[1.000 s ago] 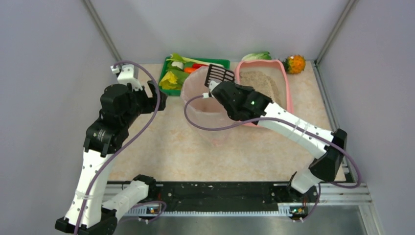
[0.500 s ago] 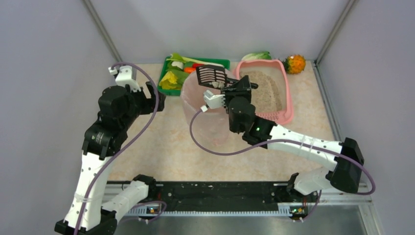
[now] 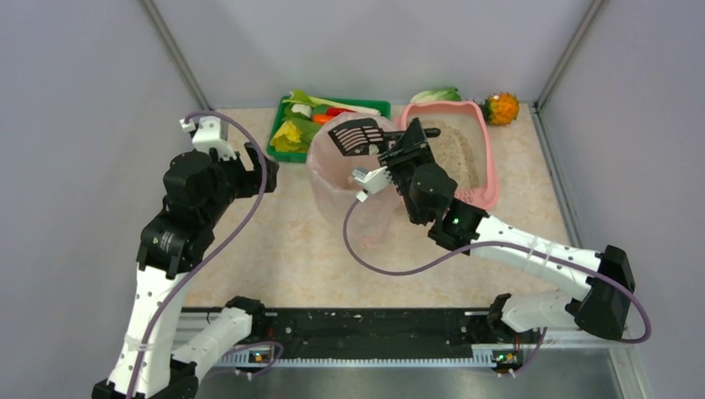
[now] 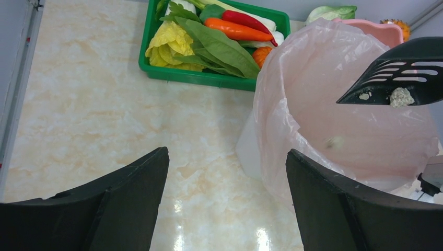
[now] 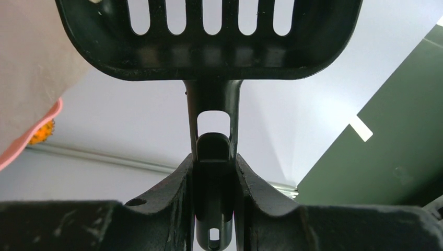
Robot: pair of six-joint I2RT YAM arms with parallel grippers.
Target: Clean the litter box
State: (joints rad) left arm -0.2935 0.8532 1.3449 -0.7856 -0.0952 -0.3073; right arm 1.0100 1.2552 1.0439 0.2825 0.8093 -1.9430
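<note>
The pink litter box (image 3: 490, 166) with beige litter stands at the back right. My right gripper (image 3: 413, 141) is shut on the handle of a black slotted scoop (image 3: 357, 135), tilted over the open top of the bag-lined pink bin (image 3: 345, 187). In the left wrist view the scoop (image 4: 402, 78) holds a grey clump (image 4: 400, 97) over the bin (image 4: 334, 120), and a blurred piece is inside. In the right wrist view the scoop handle (image 5: 213, 136) sits clamped between my fingers. My left gripper (image 3: 259, 166) is open and empty, left of the bin.
A green tray (image 3: 287, 137) of vegetables stands at the back, left of the bin; it also shows in the left wrist view (image 4: 209, 78). A cabbage (image 3: 436, 95) lies behind the litter box, and an orange spiky fruit (image 3: 501, 108) to the right of its back corner. Walls close in the table.
My right arm has raised the scoop over the bin and tipped it. The left arm has drawn back slightly to the left.
</note>
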